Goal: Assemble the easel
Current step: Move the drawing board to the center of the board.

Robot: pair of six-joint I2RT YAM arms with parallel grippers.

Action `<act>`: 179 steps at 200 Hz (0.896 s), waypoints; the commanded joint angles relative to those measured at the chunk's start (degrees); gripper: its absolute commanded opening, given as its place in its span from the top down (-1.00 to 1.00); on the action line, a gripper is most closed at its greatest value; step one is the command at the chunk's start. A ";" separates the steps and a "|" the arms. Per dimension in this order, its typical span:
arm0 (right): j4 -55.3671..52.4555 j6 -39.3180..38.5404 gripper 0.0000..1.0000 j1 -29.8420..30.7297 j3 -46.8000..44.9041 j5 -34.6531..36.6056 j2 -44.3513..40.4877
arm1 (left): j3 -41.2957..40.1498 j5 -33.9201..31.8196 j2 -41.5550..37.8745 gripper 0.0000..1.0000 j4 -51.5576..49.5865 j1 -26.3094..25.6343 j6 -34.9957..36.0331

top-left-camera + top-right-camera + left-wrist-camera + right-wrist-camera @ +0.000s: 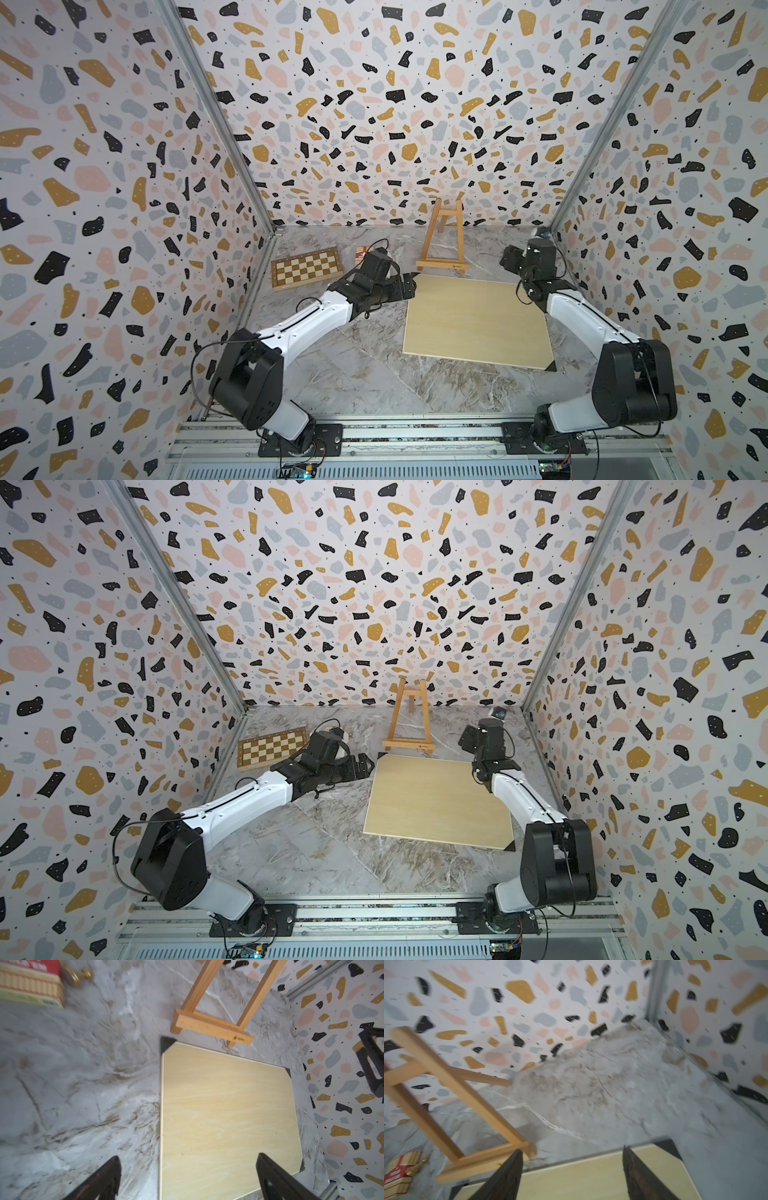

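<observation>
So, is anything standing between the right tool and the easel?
Nothing visible does. The right tool, jaws open, hangs beside the easel, near its ledge end, with only bare marble table between them. The pale board lies flat in front of the ledge, not in that gap.

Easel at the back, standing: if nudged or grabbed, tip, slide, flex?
Likely tips easily: the easel stands upright, propped on one slim rear leg. Thin wooden slats suggest light, stiff. May slide on the smooth marble table.

White arm links [307, 320], black joints [249, 386], thin black cables [194, 374] looping outside
</observation>
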 commanded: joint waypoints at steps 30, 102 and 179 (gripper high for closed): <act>-18.17 3.81 -0.73 -19.69 -9.07 -17.94 -4.21 | 4.65 7.74 8.63 -0.99 -0.61 -1.26 -3.15; -17.09 2.49 -0.86 -25.54 -13.47 -23.97 -0.10 | 4.97 6.43 15.40 -0.99 2.05 -2.58 -7.99; -17.75 1.84 -0.90 -25.05 -15.91 -27.18 1.17 | 2.55 7.90 19.04 -0.99 6.39 -3.37 -12.89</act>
